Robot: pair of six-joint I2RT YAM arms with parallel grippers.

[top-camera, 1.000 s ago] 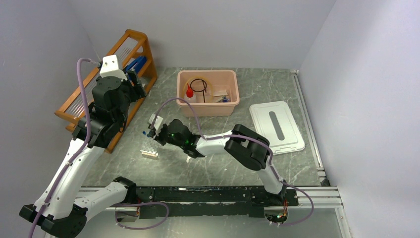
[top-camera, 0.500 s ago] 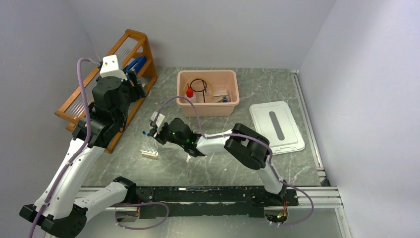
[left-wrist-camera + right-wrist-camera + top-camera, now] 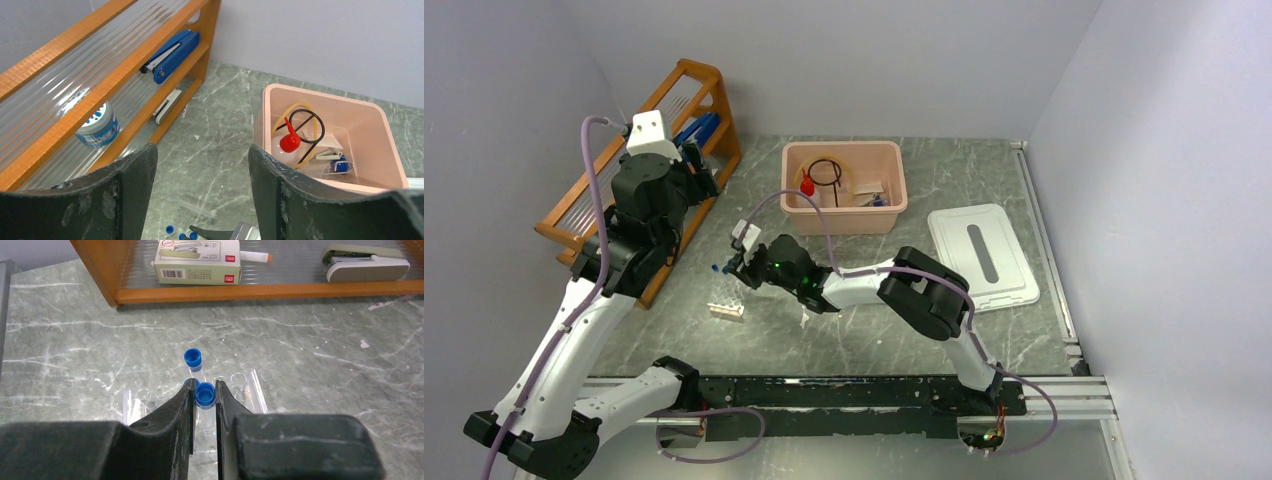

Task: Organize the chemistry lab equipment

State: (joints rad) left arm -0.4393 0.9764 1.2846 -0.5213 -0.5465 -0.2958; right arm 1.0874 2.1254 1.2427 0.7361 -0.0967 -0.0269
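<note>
The right hand (image 3: 204,389) is clenched on a blue-capped tube (image 3: 205,396) just below its cap; it is judged light, slick and breakable. Another tube (image 3: 192,359) stands at twelve o'clock.

tube rack (image 3: 725,310) left of bin (image 3: 844,222)

Tool (image 3: 201,155) gapes wide, wooden rack (image 3: 116,85) left, pink bin (image 3: 372,117) right.

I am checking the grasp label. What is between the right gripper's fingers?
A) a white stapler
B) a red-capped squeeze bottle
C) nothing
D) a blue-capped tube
D: the right wrist view shows the right gripper closed on a blue-capped tube at the clear tube rack.
</note>
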